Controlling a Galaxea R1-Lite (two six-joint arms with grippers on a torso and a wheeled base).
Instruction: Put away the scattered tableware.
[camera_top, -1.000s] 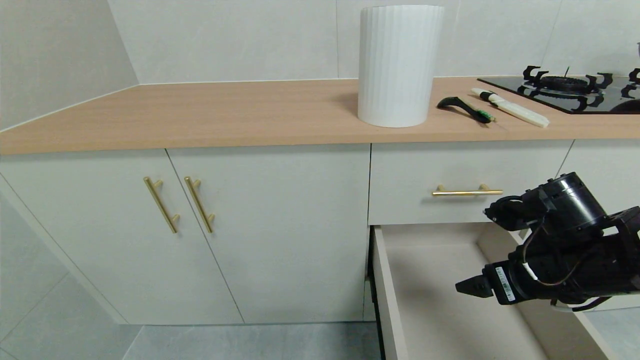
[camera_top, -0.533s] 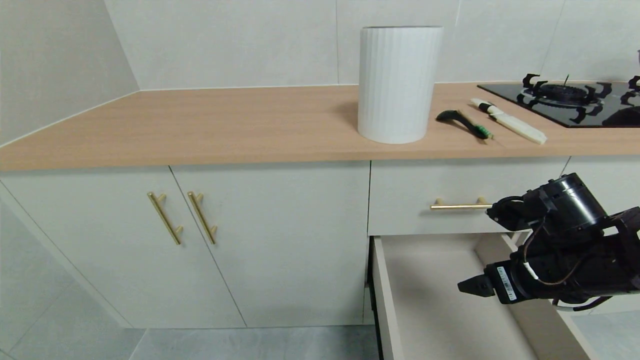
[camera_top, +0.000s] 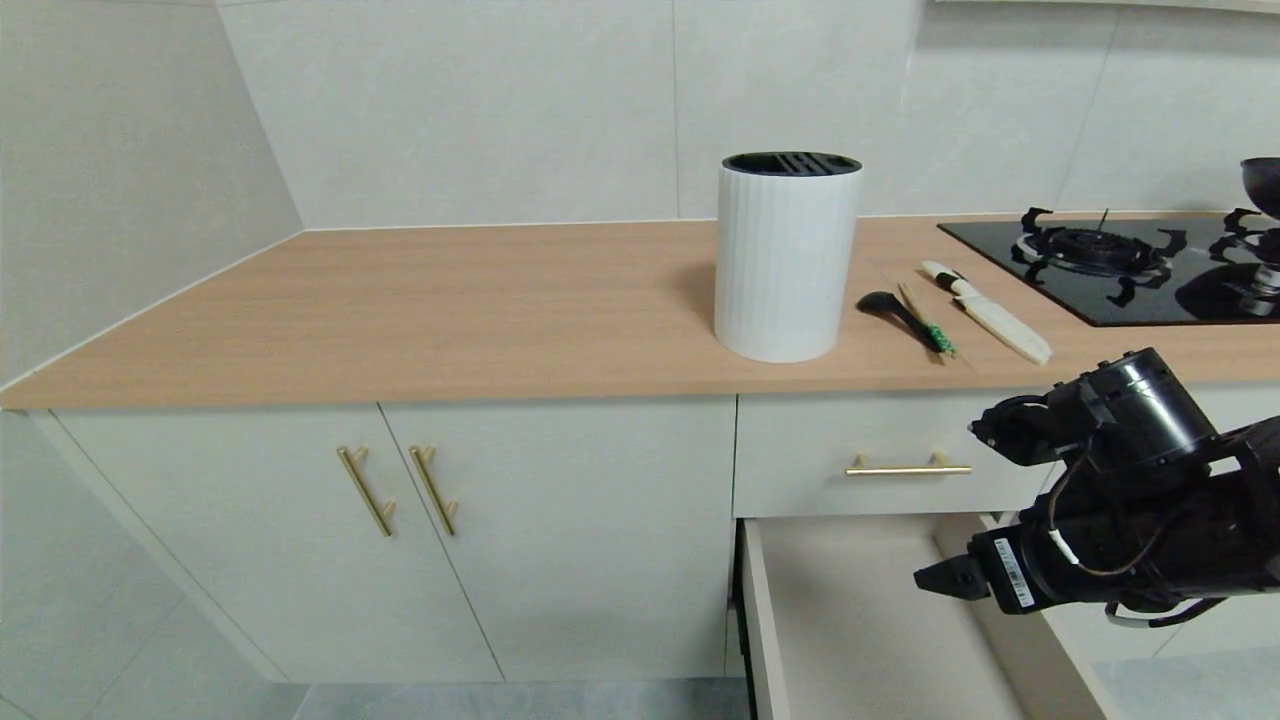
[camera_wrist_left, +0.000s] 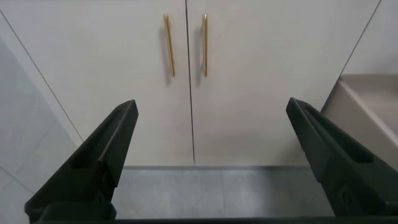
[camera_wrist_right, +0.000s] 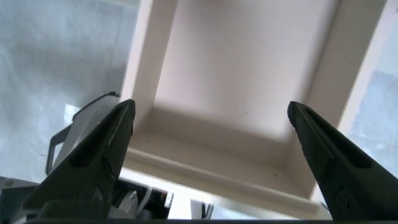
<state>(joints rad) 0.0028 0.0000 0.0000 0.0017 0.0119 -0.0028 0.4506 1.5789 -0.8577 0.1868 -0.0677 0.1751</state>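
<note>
Indoors, tiled wall (camera_top: 480, 110), wooden countertop (camera_top: 450, 310), white knife block (camera_top: 787, 270), open drawer (camera_top: 860, 620), left pincer (camera_wrist_left: 211, 112) and right pincer (camera_wrist_right: 209, 124) spread

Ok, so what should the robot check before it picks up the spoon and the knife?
1. Pale lower drawer pulled open: ok.
2. Right gripper open, holding nothing: ok.
3. Left gripper open, holding nothing: ok.
4. Black spoon with green handle and cream knife lying apart on the wooden countertop: ok.
5. Right gripper up by the spoon: not ok, it hangs low over the drawer.
</note>
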